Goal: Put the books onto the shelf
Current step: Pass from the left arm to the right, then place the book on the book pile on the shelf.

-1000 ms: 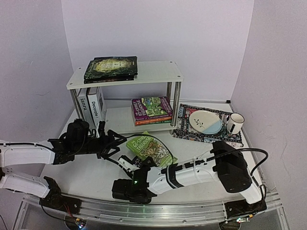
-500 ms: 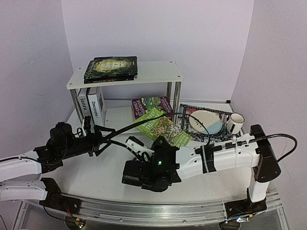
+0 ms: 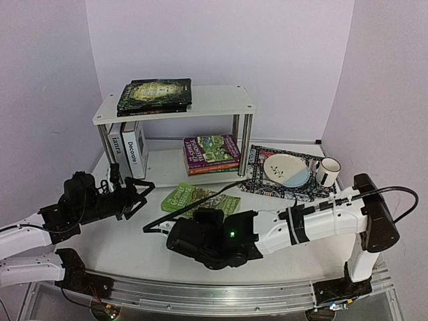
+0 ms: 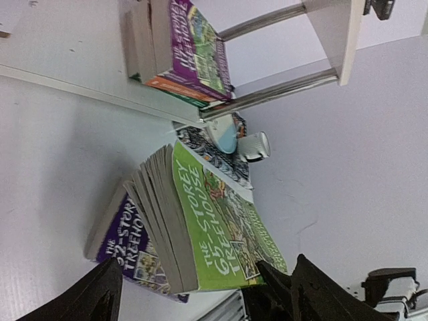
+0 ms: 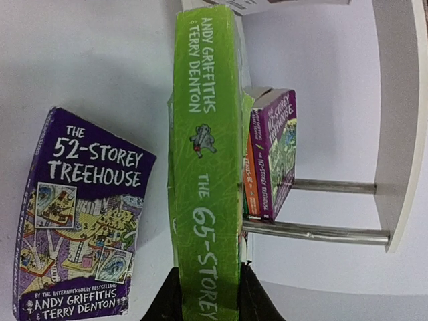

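Observation:
My right gripper (image 3: 210, 212) is shut on the spine of a green "65-Storey Treehouse" book (image 3: 198, 199), held just above the table in front of the shelf (image 3: 214, 100). The right wrist view shows the green book (image 5: 206, 167) edge-on between the gripper (image 5: 208, 301). A purple "52-Storey Treehouse" book (image 5: 77, 221) lies flat beside it. My left gripper (image 3: 142, 195) is open and empty, left of the green book (image 4: 214, 221). The top board carries dark books (image 3: 155, 95). On the lower board stand two white hardbacks (image 3: 127, 148), with a purple-topped stack (image 3: 211, 154) beside them.
A dark patterned mat (image 3: 267, 187) lies right of the shelf, with a plate (image 3: 286, 168) and a striped mug (image 3: 328, 171) on it. Walls close in behind and on both sides. A metal rail (image 3: 221, 294) runs along the near edge.
The right arm lifted the green book toward the shelf, then brought it down and left to a flatter, lower hold. The left arm drew back leftward and its jaws spread a little wider.

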Available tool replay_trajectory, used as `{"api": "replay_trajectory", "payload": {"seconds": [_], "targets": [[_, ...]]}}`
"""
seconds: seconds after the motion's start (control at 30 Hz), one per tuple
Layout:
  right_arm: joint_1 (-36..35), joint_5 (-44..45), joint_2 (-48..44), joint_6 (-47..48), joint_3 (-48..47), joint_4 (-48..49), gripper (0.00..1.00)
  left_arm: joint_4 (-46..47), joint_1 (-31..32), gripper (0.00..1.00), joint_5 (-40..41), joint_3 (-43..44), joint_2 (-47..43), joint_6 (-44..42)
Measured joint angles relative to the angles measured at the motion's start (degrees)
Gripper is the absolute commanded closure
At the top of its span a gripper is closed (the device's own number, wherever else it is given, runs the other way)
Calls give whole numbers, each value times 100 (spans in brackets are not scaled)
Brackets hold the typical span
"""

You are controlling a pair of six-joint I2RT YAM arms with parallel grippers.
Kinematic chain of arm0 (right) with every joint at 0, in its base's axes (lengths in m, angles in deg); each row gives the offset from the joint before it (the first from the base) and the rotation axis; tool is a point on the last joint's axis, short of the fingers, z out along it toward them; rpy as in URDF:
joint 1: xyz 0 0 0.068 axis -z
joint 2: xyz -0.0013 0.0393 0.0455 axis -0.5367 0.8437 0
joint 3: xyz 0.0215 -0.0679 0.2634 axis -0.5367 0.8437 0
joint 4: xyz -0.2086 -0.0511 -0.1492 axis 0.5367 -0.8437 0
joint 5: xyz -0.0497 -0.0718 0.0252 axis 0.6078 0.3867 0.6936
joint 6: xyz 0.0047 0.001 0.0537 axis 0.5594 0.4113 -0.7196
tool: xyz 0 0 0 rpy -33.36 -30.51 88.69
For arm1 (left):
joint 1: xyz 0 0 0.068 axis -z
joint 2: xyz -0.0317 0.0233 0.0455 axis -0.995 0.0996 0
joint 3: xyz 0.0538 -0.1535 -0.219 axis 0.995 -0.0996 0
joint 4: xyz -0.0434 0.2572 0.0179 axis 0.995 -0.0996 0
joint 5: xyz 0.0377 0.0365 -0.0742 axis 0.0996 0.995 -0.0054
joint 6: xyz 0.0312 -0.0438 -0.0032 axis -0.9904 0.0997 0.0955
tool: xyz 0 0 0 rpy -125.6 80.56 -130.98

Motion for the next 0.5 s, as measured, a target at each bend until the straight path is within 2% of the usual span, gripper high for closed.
{"api": "replay_trajectory", "payload": {"seconds": [0.07,0.2,0.33,0.5], "targets": [[22,-157,-21,689,372,662,100,-494,-2,11,216,158,-160,-135],[239,-743,-157,1557,721,1256,100,-1370,-2,11,772,521,-761,-371],[656,-1382,-449,2250,767,1687,100,-1905,-2,11,1243,740,-1276,-523],[1126,-1844,-814,3225,867,2464,100,-2336,-4,11,1576,842,-1427,-616]]}}
